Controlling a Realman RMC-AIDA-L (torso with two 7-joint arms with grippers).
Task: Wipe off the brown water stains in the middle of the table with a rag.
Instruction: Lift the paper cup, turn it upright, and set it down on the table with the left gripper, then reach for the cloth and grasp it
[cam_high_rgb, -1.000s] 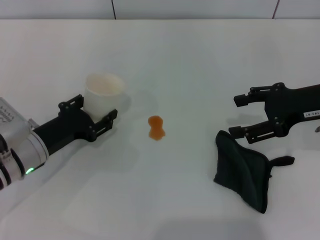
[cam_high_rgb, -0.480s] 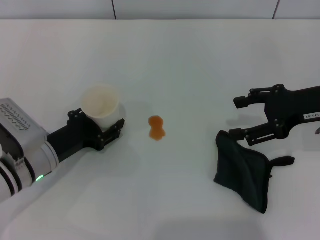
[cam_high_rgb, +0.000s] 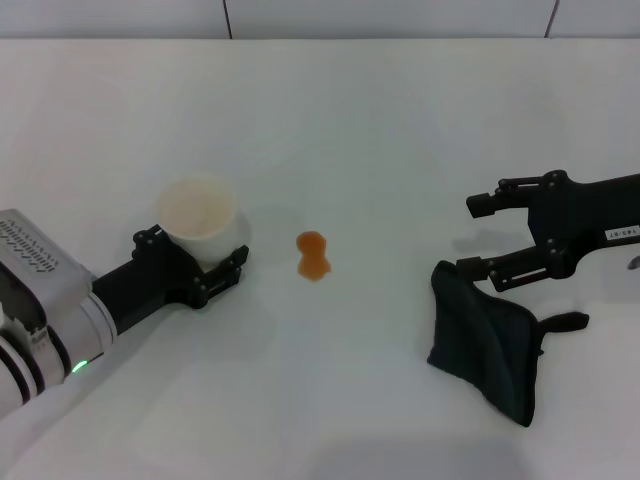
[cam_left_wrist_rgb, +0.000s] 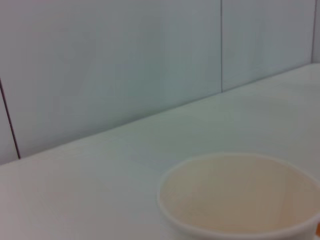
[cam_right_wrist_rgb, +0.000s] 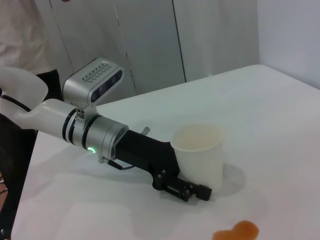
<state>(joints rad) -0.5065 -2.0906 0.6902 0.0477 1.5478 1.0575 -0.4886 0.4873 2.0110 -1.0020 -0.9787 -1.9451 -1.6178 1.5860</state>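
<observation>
left gripper (cam_high_rgb: 200, 268) is clamping its 2 fingers around the cup (cam_high_rgb: 200, 217), probably keeping it clear of the wipe. the brown water stains (cam_high_rgb: 313, 255) are lying just past the cup on the table (cam_high_rgb: 380, 130), untouched. right gripper (cam_high_rgb: 478, 234) is hovering with fingers spread, grasping nothing, and the rag (cam_high_rgb: 490, 340) is lying crumpled right under and in front of its fingertips. letting go of the cup looks next.

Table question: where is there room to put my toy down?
The table is bare along the far side, behind the paper cup and orange-brown stain, and near the front between the left claw and the rag. Around the right claw and rag it's crowded.
</observation>
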